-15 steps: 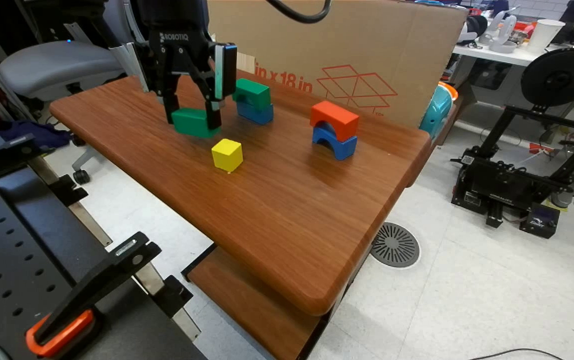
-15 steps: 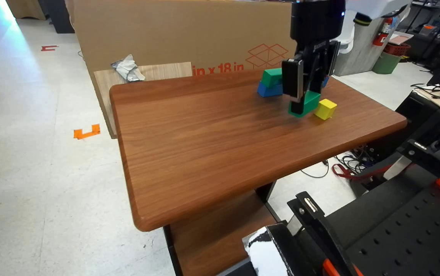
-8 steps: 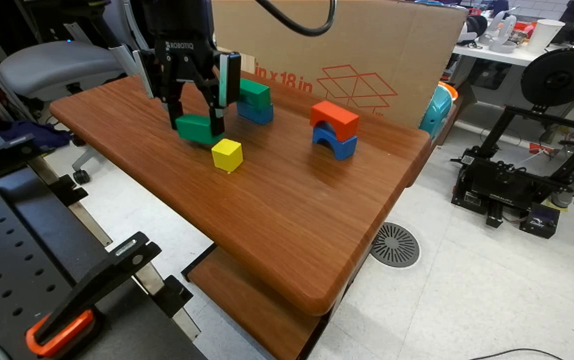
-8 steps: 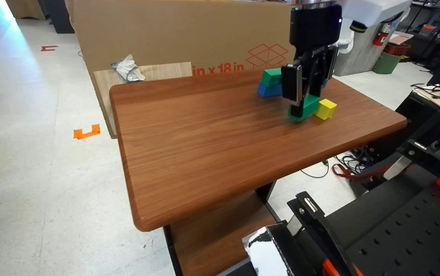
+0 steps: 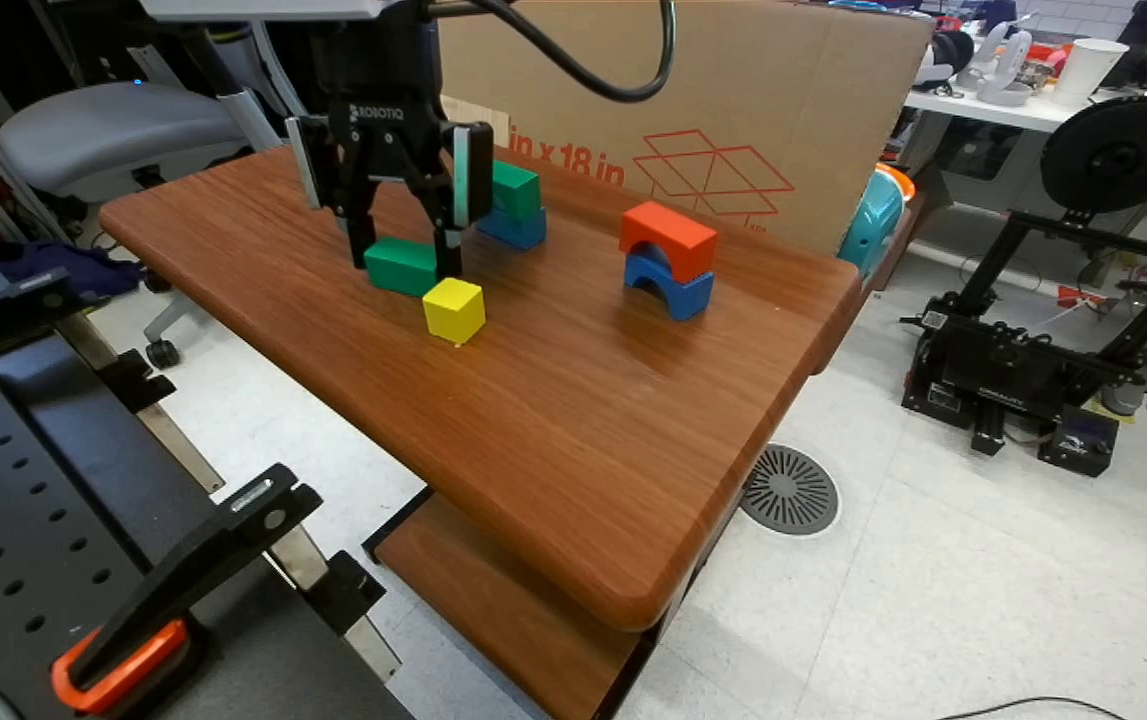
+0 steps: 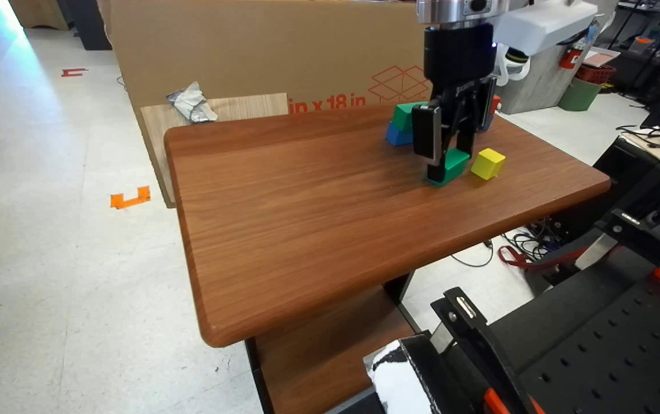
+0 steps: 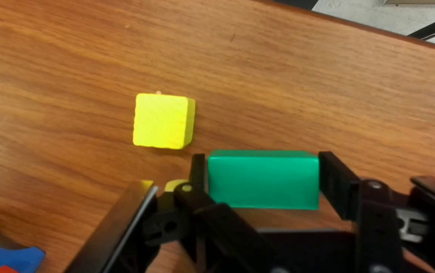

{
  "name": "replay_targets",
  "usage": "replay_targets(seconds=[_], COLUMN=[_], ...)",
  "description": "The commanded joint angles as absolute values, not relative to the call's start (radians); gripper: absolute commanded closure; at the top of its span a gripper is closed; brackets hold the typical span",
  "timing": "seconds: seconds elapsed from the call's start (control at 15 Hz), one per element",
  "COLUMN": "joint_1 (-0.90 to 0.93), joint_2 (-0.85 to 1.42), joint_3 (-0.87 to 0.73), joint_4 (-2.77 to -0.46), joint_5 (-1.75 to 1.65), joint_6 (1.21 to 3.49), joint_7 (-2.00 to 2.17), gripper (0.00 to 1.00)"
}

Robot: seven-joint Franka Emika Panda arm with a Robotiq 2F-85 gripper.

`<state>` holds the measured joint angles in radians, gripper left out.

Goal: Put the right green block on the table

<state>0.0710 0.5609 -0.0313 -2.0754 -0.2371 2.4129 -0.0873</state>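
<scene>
In both exterior views the gripper has come lower over the past 1 second, and the lone green block, now being released from its grip at 2 opposite ends, has travelled down too, near the yellow cube but clear of it. Whether the block touches the table I can't tell, but the setting-down looks nearly finished, leaving only the rest of the release and a lift away.
</scene>
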Motion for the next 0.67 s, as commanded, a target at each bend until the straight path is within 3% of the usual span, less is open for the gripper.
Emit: replay_targets(seconds=[0.0, 0.6], joint_1=[0.087, 0.001], joint_2=[0.588, 0.326], joint_3=[-0.039, 0.001], joint_4=[-2.040, -2.246], joint_5=[-0.255, -0.121], joint_6=[2.383, 2.408], joint_7=[-0.046, -0.104], gripper=[0.00, 0.00])
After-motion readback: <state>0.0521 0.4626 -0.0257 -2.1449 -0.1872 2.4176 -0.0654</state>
